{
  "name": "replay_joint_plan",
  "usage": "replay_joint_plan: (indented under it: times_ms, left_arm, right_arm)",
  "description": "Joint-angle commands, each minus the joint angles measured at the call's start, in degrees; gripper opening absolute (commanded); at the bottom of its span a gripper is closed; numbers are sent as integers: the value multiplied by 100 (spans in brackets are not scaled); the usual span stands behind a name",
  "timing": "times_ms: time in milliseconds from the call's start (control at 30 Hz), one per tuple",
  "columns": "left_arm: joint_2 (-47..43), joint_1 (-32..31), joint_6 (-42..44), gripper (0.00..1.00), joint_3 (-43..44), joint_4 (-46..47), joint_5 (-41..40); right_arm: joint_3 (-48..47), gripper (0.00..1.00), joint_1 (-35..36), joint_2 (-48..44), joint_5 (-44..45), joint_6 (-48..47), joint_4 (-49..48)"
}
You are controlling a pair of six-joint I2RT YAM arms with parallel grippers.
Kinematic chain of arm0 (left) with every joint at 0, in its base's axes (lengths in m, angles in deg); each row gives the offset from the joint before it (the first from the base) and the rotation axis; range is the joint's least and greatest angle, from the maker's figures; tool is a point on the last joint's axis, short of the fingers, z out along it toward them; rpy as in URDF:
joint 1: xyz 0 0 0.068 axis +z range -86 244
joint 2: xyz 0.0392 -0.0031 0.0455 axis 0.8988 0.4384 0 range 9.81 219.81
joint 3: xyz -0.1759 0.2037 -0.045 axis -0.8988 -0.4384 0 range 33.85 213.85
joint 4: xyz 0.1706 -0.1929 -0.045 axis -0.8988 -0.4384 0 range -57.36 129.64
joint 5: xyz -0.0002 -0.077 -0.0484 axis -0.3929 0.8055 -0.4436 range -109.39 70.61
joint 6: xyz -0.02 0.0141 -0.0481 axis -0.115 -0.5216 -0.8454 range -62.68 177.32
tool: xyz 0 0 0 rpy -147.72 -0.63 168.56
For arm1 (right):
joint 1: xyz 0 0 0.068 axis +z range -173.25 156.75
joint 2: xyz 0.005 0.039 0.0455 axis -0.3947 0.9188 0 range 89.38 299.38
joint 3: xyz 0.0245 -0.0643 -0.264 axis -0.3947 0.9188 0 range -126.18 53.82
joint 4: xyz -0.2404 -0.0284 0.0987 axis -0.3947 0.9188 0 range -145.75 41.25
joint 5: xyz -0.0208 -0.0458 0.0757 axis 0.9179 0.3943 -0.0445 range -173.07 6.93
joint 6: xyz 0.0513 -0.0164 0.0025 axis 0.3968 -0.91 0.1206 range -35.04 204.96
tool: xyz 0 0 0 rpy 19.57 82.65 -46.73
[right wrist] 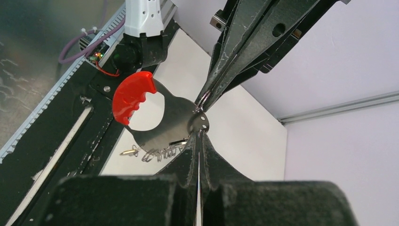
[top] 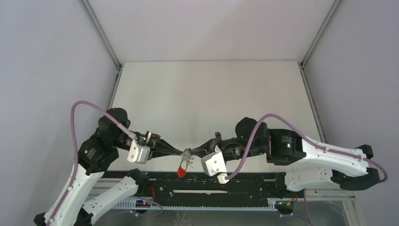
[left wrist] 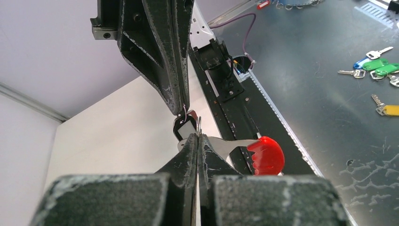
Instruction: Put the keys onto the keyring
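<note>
Both grippers meet tip to tip above the table's near edge. The keyring is a curved metal band with a red plastic end and a bunch of wire rings hanging under it. My left gripper is shut on the band's plain end. A key with a black tag sits right at that end, and my right gripper is shut on it. In the top view the red end hangs just below the left gripper and the right gripper.
The black rail with the arm bases runs under the grippers. Beyond it, on a lower dark metal surface, lie keys with blue and green tags and a key with a yellow tag. The white table stretches behind.
</note>
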Motion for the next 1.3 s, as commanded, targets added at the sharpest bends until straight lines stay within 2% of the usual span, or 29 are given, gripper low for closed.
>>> replay_joint_plan:
  times_ms: [0, 300, 1267]
  left_arm:
    - [40, -67, -578, 0, -39, 500, 167]
    - [80, -138, -786, 0, -170, 651, 162]
    - [206, -209, -651, 0, -404, 663, 99]
  right_arm:
    - [-294, 0, 66, 27, 176, -165, 57]
    - [-416, 0, 75, 70, 91, -223, 212]
    - [-469, 0, 141, 145, -6, -328, 247]
